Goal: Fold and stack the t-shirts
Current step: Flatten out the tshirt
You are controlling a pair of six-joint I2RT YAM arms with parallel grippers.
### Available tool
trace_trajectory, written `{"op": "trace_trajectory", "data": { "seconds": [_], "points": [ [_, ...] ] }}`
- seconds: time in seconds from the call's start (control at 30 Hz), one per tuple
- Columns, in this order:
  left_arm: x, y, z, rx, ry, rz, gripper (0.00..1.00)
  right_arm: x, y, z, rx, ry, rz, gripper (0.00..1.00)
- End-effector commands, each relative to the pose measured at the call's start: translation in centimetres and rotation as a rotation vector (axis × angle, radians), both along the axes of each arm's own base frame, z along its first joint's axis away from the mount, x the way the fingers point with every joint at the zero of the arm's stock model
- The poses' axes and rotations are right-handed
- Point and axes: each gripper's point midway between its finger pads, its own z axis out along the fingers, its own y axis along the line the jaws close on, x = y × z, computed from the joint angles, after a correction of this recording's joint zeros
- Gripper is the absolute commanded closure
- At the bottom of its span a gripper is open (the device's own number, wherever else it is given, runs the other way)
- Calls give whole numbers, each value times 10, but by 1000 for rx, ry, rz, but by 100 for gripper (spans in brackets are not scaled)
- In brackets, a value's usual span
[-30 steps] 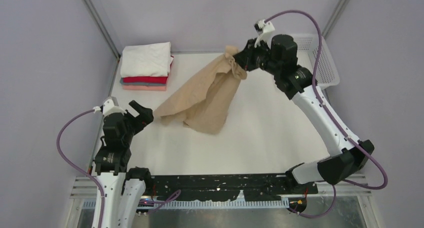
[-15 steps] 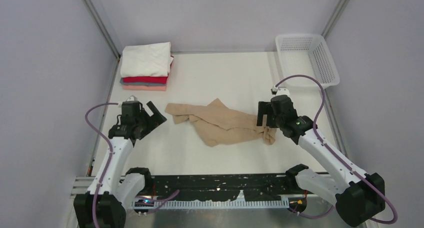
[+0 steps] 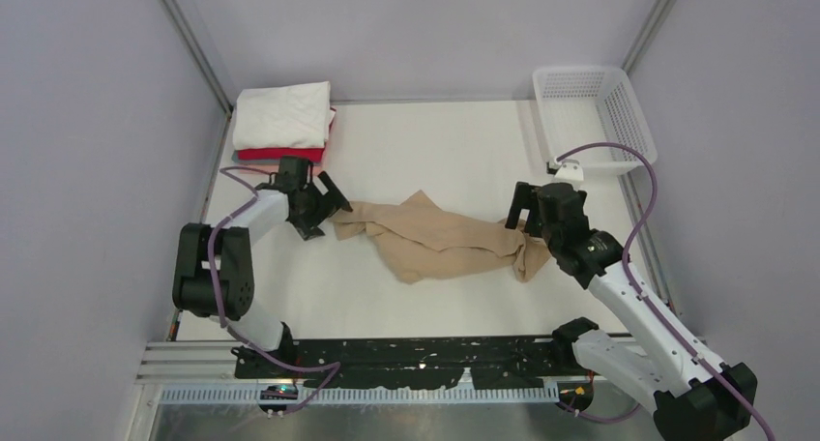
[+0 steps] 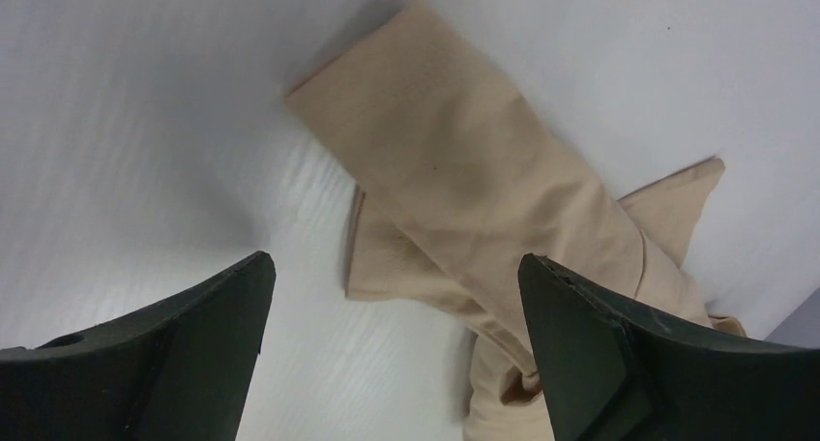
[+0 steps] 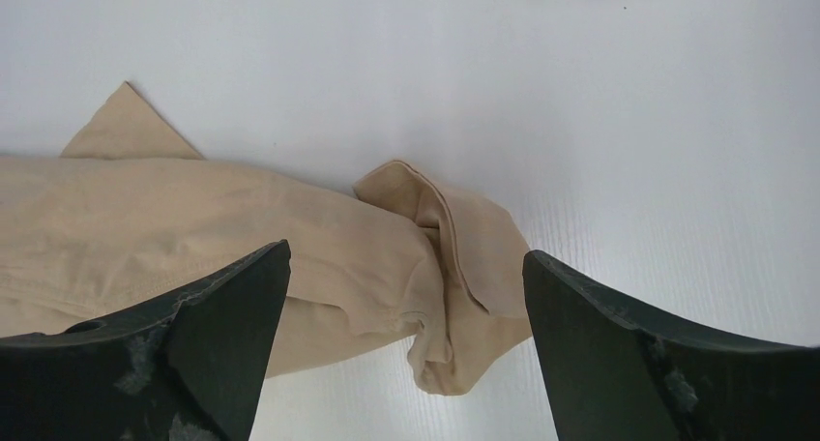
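A plain tan t-shirt (image 3: 435,238) lies crumpled in a long band across the middle of the table. My left gripper (image 3: 327,215) is open at its left end, and the left wrist view shows the tan cloth (image 4: 483,190) beneath the spread left gripper (image 4: 395,262). At the shirt's right end my right gripper (image 3: 527,226) is open; in the right wrist view a bunched corner of the shirt (image 5: 464,267) lies below the parted right gripper (image 5: 406,252). Neither holds cloth. Folded t-shirts are stacked at the back left, white (image 3: 283,115) on top, red (image 3: 276,154) beneath; the left arm hides the lower ones.
A white mesh basket (image 3: 629,122) stands at the back right corner. The white table (image 3: 435,151) runs between grey walls on both sides. Both arm bases sit on the black rail at the near edge.
My right gripper carried the tan shirt down from the back, laid it on the table and opened. My left arm reached forward to the shirt's left end.
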Motion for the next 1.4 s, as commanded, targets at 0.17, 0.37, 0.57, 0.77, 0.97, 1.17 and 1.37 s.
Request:
{"op": "trace_trajectory", "data": {
  "seconds": [0.17,0.37,0.57,0.77,0.97,1.17,1.37],
  "points": [
    [44,-33,-7,-18,14,59,8,2,-1,10,48,-39,-43,5],
    [51,-48,-15,-7,61,39,48,-2,-10,7,28,-43,-77,5],
    [50,-43,-11,56,85,20,100,-8,-22,-10,5,16,-162,5],
    [25,-20,10,150,19,18,100,-19,-33,-48,-94,214,-202,1],
    [-2,2,32,228,-43,25,100,-15,-9,-72,-90,364,-76,13],
    [-14,4,51,223,-99,15,100,-13,16,-63,25,274,45,14],
    [-20,5,62,213,-142,15,100,4,48,-61,210,201,75,18]
  ]
}}
